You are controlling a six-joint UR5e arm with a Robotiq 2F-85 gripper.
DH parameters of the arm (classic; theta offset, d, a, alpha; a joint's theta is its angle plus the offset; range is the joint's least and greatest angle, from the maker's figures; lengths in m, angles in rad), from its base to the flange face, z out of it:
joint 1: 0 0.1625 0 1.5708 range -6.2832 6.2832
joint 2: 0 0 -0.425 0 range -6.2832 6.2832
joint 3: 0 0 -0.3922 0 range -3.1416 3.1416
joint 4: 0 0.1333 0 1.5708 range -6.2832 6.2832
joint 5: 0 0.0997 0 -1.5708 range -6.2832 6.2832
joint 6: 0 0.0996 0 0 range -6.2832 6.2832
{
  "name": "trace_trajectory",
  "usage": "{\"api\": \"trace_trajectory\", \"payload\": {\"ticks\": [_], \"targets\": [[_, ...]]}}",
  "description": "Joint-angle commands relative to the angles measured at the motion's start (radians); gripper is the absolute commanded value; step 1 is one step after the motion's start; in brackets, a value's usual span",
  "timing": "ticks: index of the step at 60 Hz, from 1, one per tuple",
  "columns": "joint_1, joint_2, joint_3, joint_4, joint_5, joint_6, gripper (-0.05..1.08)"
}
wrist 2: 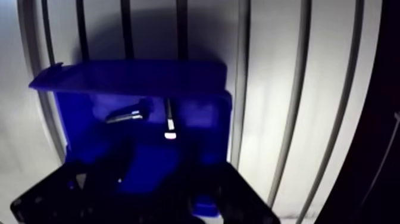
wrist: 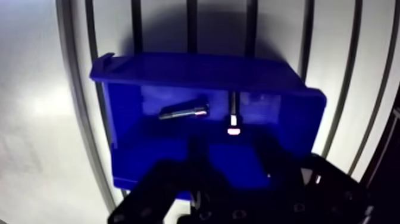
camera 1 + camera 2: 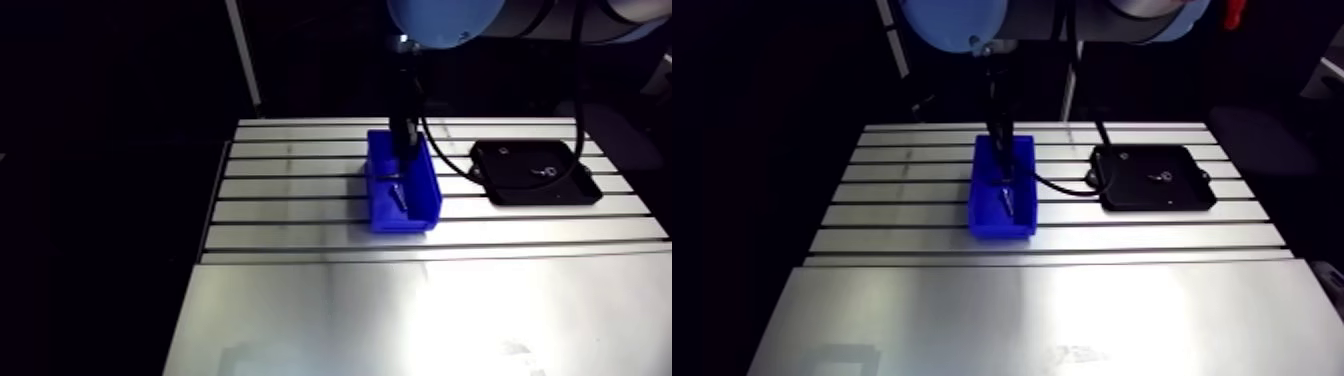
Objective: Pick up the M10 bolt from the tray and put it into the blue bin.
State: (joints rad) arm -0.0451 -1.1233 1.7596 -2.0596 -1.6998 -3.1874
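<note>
Above blue bin (image 2: 196, 65): gripper (image 2: 233, 149) fingers spread, grabbing nothing | bolt (image 2: 184, 111) and second bolt (image 2: 233, 116) inside | black tray (image 3: 510, 185) nearby on slotted table (image 3: 300, 215)

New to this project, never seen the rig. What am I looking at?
One robot arm with a gripper at a slotted table. Two pictures come from a camera standing apart from the arm, two from a wrist camera looking down past the gripper. On the table: a blue bin and a black tray with a small metal piece. The gripper hangs over the bin, where a bolt lies beside a second bolt-like piece. Nothing is held.
</note>
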Motion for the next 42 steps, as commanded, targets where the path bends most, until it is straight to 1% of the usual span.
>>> {"api": "trace_trajectory", "payload": {"ticks": [1,2,3,4,5,6,7,8,9,10,11,12,13,14,15,16,17,18,19,21,22,23,24,25,26,27,28,29,30,31,32,33,34,35,42], "targets": [[0.012,-0.058,-0.019,0.073,0.021,0.032,0.00],[0.014,-0.075,-0.032,0.109,0.031,0.032,0.00],[0.014,-0.075,-0.032,0.109,0.031,0.032,0.00],[0.016,-0.096,-0.049,0.153,0.045,0.035,0.00],[0.016,-0.096,-0.049,0.153,0.045,0.035,0.00],[0.016,-0.115,-0.068,0.202,0.061,0.042,0.00],[0.016,-0.115,-0.068,0.202,0.061,0.042,0.00],[0.016,-0.131,-0.092,0.247,0.080,0.057,0.00],[0.016,-0.131,-0.092,0.247,0.080,0.057,0.00],[0.015,-0.145,-0.116,0.294,0.099,0.084,0.00],[0.015,-0.145,-0.116,0.294,0.099,0.084,0.00],[0.013,-0.156,-0.142,0.338,0.113,0.124,0.00],[0.013,-0.156,-0.142,0.338,0.113,0.124,0.00],[0.009,-0.168,-0.169,0.374,0.126,0.179,0.00],[0.009,-0.168,-0.169,0.374,0.126,0.179,0.00],[0.007,-0.179,-0.197,0.397,0.138,0.257,0.00],[0.007,-0.179,-0.197,0.397,0.138,0.257,0.00],[0.008,-0.188,-0.223,0.404,0.147,0.356,0.00],[0.008,-0.188,-0.223,0.404,0.147,0.356,0.00],[0.005,-0.199,-0.275,0.403,0.154,0.623,0.00],[0.005,-0.199,-0.275,0.403,0.154,0.623,0.00],[0.004,-0.202,-0.298,0.400,0.154,0.778,0.00],[0.004,-0.202,-0.298,0.400,0.154,0.778,0.00],[0.004,-0.204,-0.314,0.395,0.140,0.937,0.00],[0.004,-0.204,-0.314,0.395,0.140,0.937,0.00],[0.002,-0.204,-0.330,0.400,0.133,1.077,0.00],[0.002,-0.204,-0.330,0.400,0.133,1.077,0.00],[0.000,-0.206,-0.340,0.404,0.125,1.195,0.00],[0.000,-0.206,-0.340,0.404,0.125,1.195,0.00],[-0.002,-0.207,-0.344,0.410,0.113,1.272,0.00],[-0.002,-0.207,-0.344,0.410,0.113,1.272,0.00],[-0.002,-0.209,-0.347,0.424,0.097,1.307,0.00],[-0.002,-0.209,-0.347,0.424,0.097,1.307,0.00],[-0.002,-0.210,-0.346,0.442,0.083,1.327,0.00],[-0.005,-0.212,-0.359,0.501,0.084,1.378,0.00]]}}
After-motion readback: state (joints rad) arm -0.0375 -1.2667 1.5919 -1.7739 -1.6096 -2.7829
